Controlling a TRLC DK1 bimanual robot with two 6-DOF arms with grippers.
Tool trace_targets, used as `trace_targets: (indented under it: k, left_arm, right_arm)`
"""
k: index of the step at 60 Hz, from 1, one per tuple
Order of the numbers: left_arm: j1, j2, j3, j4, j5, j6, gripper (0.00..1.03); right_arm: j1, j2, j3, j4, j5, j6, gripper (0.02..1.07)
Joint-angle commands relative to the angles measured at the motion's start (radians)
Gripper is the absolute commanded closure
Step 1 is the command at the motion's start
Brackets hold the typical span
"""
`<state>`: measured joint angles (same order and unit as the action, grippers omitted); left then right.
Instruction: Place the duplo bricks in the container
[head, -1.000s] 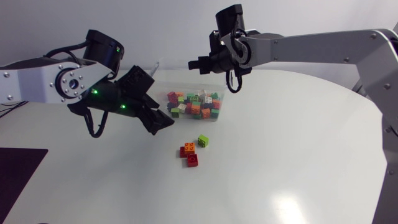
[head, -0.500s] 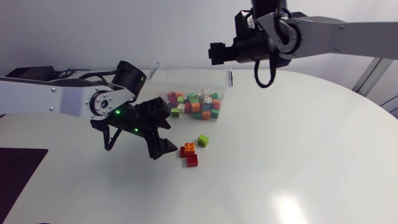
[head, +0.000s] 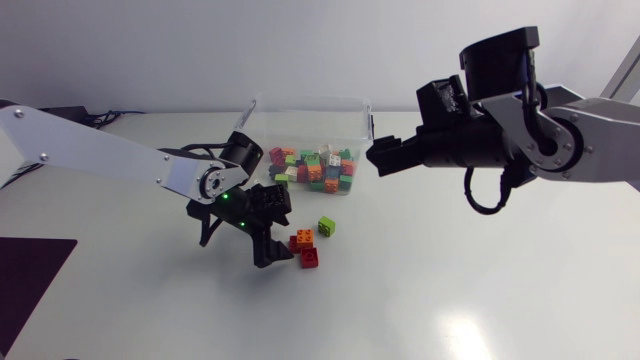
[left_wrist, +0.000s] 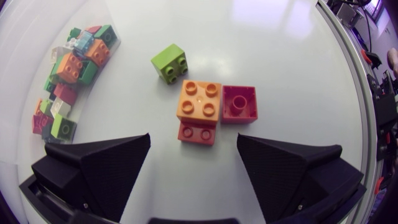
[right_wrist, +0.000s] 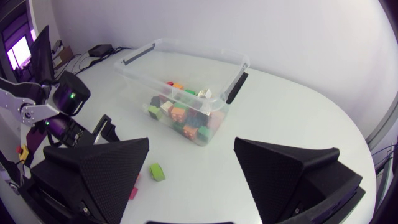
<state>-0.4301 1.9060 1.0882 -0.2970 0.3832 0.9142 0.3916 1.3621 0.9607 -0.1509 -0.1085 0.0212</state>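
orange brick (head view) lies centre-frame below the container, beside the open left gripper; left wrist view: it sits just ahead of the spread fingers, an approach step likely calling for descent and closure; right wrist view: right gripper open, empty.

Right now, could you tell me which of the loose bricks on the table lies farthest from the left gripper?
The lime-green brick: it sits alone, beyond the orange brick and red bricks clustered just ahead of the left gripper.
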Motion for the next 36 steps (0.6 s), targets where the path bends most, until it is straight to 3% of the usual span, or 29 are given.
trace_targets:
  k: [1, 17, 21, 31, 33, 36]
  left_arm:
    - [-0.009, 0.045, 0.041, 0.021, 0.011, 0.032, 0.07]
    - [-0.025, 0.119, 0.093, 0.055, 0.028, 0.037, 0.17]
    - [-0.036, 0.128, 0.101, 0.058, 0.029, 0.037, 0.25]
    - [-0.056, 0.160, 0.125, 0.058, 0.037, 0.035, 0.54]
    - [-0.056, 0.169, 0.137, 0.058, 0.037, 0.032, 0.71]
    - [-0.056, 0.177, 0.148, 0.056, 0.037, 0.020, 0.87]
  right_arm:
    - [0.020, -0.035, -0.062, 0.007, -0.008, -0.012, 0.08]
    - [0.041, -0.060, -0.155, 0.017, -0.014, -0.015, 0.08]
    - [0.056, -0.057, -0.163, 0.019, -0.014, -0.017, 0.08]
    - [0.118, -0.012, -0.165, 0.011, -0.014, -0.035, 0.08]
    - [0.125, 0.006, -0.158, 0.010, -0.017, -0.044, 0.08]
    - [0.133, 0.034, -0.146, 0.007, -0.025, -0.060, 0.08]
